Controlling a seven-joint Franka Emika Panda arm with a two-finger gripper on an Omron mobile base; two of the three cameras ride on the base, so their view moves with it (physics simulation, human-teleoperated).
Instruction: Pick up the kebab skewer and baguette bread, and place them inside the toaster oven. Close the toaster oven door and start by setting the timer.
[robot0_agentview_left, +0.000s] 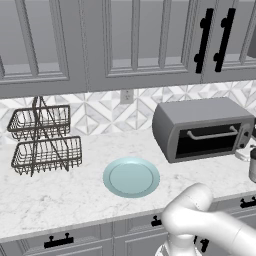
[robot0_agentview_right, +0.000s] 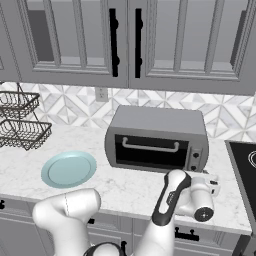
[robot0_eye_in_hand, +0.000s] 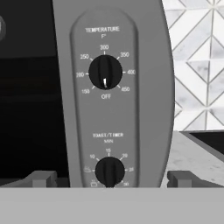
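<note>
My jaws (robot0_eye_in_hand: 109, 178) stand wide open at the bottom of the frame, straddling the timer knob (robot0_eye_in_hand: 109, 171) on the oven (robot0_agentview_right: 156, 139), door (robot0_agentview_right: 150, 150) closed, mid-frame on the desk (robot0_agentview_left: 65, 190)

**Worktop and what stands on it**

The worktop (robot0_agentview_left: 60, 200) is pale marble with grey veins, running along a tiled wall. The toaster oven (robot0_agentview_left: 202, 127) stands on it near the wall, its door (robot0_agentview_right: 152, 150) shut. A pale blue plate (robot0_agentview_left: 131, 177) lies flat in front of the oven and to its left, apart from it. Further left of the plate, a two-tier wire basket rack (robot0_agentview_left: 42, 140) stands by the wall. My hand is in front of the oven's right end.
</note>
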